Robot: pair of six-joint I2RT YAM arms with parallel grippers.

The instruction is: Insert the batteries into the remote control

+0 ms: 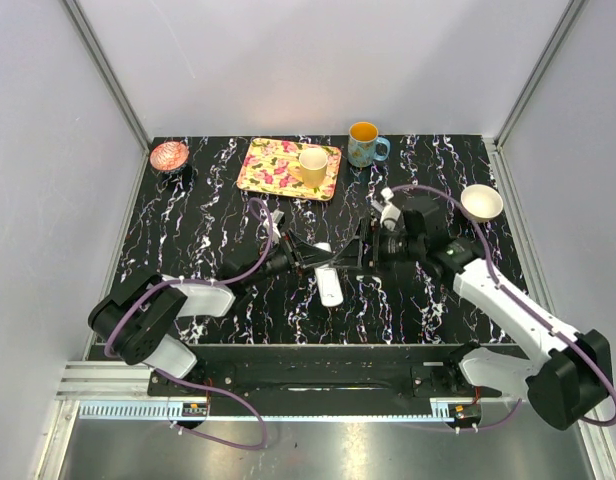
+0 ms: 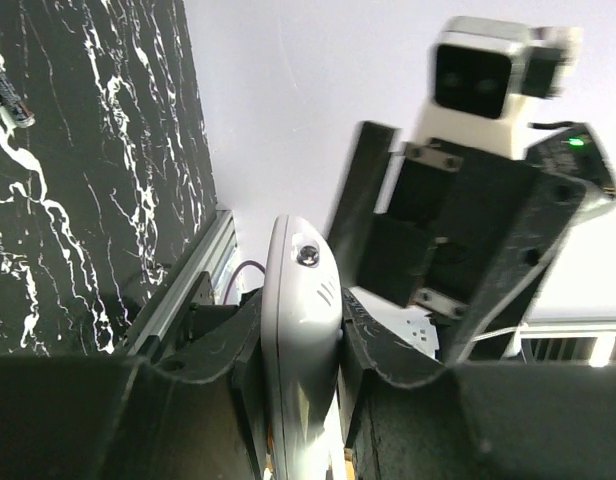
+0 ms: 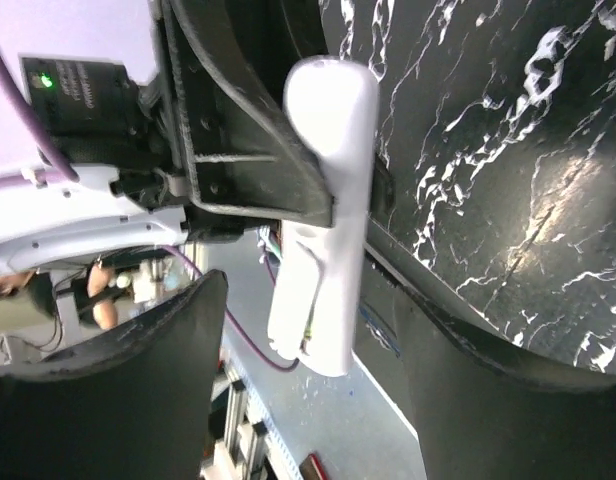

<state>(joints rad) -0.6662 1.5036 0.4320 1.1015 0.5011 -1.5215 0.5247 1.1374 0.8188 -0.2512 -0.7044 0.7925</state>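
One black white-veined table (image 1: 188, 230), pale grey walls (image 1: 318, 60), left jaws pinching remote control (image 2: 300, 330), right jaws spread.

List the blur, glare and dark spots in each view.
Top external: evenly lit and sharp; the table shows no glare. Left wrist: the right arm is smeared by blur; the remote control washes out at its lower end. Right wrist: a glare patch on the table at right; its own fingers are dark and soft.
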